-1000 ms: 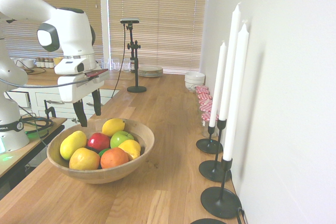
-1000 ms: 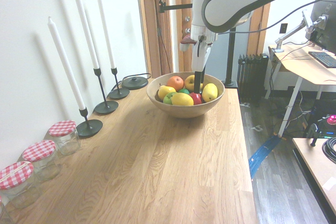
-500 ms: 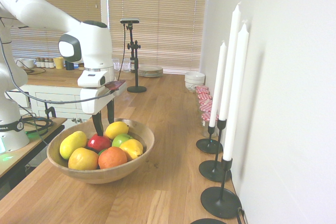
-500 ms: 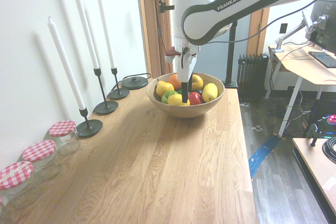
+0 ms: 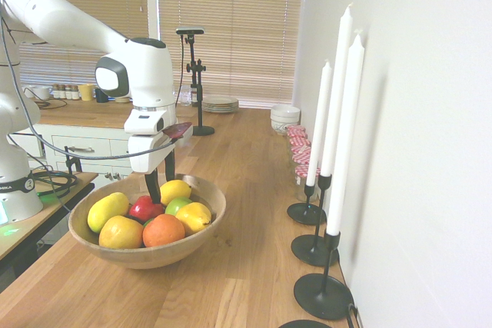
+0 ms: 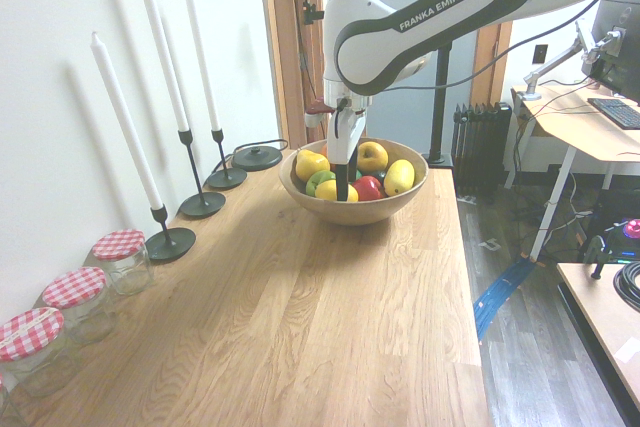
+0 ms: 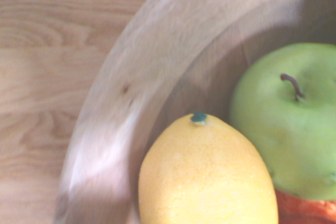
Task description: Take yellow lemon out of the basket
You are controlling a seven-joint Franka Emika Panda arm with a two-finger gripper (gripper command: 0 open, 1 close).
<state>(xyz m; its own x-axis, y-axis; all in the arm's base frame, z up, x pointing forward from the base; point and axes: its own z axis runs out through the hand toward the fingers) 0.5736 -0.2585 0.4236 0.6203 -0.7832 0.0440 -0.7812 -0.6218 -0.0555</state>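
Reaching down over wooden basket point(image 5: 144, 257), pincer point(image 5: 162, 190) w/ jaws standing open, nothing gripped. Tips hanging at fruit level, one beside red apple point(image 5: 144, 210), both close to yellow lemon point(image 5: 177, 191). Lemon lying inside basket, near the rim; wrist view showing it next to green apple point(image 7: 294, 121), its small green end spot point(image 7: 199, 118) visible. Also sitting in basket: orange point(image 5: 164, 230), yellow apple point(image 5: 121, 233), yellow-green fruit point(image 5: 107, 212), yellow fruit w/ pointed tip point(image 5: 194, 217). Basket resting on wood worktop point(image 5: 254, 251), candles point(image 5: 345, 136) standing well apart from it.
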